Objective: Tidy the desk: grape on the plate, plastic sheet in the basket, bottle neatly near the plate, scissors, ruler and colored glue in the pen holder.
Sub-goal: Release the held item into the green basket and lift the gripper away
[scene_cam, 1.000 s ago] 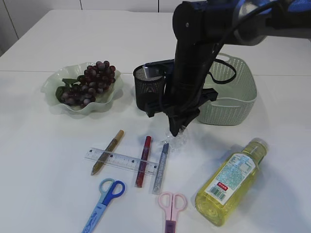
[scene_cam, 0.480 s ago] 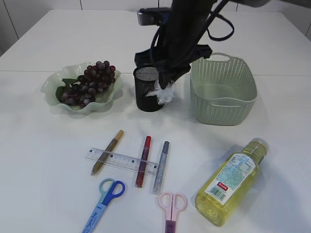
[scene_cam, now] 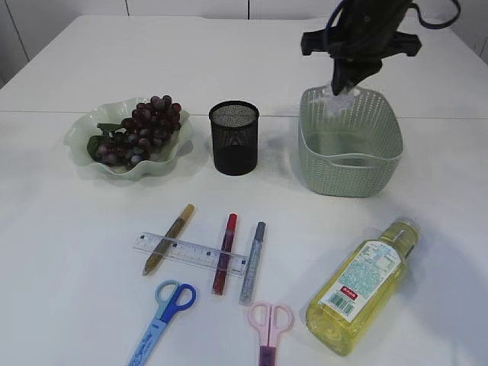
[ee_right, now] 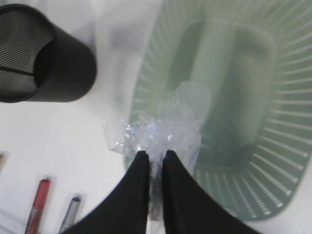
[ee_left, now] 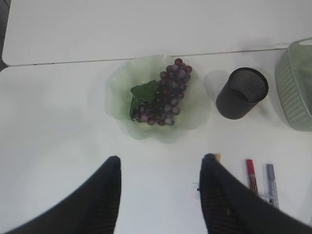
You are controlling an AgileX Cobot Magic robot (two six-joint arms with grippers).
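A: Above the green basket [scene_cam: 351,156], at its twelve o'clock rim, the right gripper [ee_right: 156,158] pinches the crumpled plastic sheet [ee_right: 161,129].

B: Released there, could it drift outside?

A: Possibly; it hangs over the rim. The left gripper [ee_left: 158,168] hovers with jaws apart, empty, grapes [ee_left: 165,97] at twelve.

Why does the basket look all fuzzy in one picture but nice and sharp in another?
In the right wrist view the basket and the pen holder are blurry, soft at the edges, while the plastic sheet by the right tool is a bit crisper. In the exterior view the basket looks sharp, with only soft shadows.
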